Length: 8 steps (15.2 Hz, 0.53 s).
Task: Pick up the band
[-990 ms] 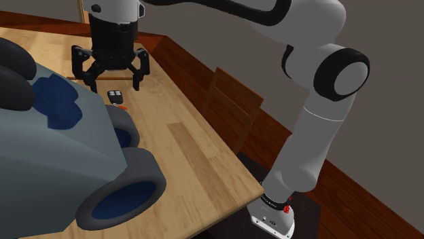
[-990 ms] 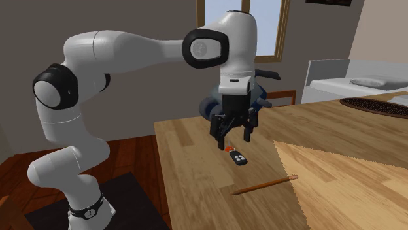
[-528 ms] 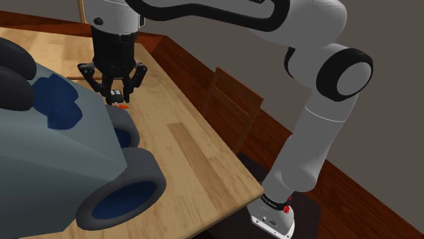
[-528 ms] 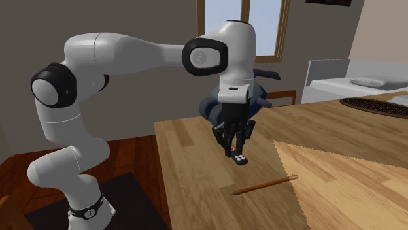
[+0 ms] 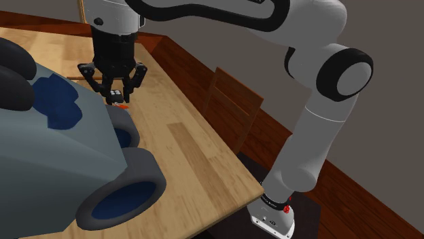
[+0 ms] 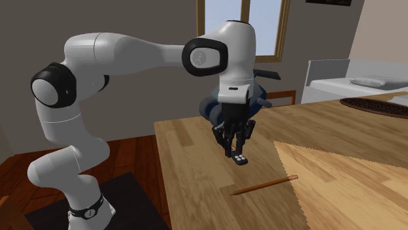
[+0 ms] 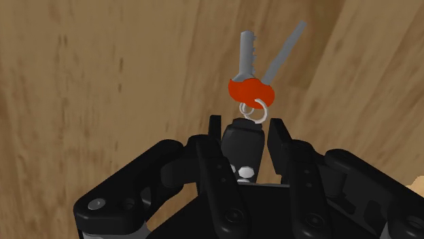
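On the worktop (image 6: 189, 176), left of the pencil (image 6: 263, 185) in the second exterior view, the fob (image 6: 240, 159) sits under the arm. The fingers (image 7: 215, 132) stand nearly together and clasp its black body from both sides. The ring (image 7: 254, 112), red tag (image 7: 250, 89) and two keys (image 7: 247, 51) lie beyond the tips. The hold seems to be near the fob's end, so lift straight and slowly, letting the keys hang rather than drag.

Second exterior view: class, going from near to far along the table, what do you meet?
First the pencil → key fob, clasped in the tool → blue-and-grey toy vehicle → window behind.
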Available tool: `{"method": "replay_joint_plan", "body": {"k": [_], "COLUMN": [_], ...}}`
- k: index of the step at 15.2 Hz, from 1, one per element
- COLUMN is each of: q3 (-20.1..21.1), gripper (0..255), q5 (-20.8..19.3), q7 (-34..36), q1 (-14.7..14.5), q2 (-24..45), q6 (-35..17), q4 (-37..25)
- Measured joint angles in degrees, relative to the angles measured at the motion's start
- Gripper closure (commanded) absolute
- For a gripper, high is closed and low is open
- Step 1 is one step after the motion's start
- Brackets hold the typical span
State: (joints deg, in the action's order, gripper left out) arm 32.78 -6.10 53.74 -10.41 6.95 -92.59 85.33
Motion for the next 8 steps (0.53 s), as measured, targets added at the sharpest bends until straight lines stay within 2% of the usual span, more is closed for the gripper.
{"method": "replay_joint_plan", "body": {"k": [8], "q3": [0.4], "gripper": [255], "q5": [-1.4], "q7": [0.5], "q1": [-1.1], "q2": [2.4], "q6": [6.3], "q4": [-8.4]}}
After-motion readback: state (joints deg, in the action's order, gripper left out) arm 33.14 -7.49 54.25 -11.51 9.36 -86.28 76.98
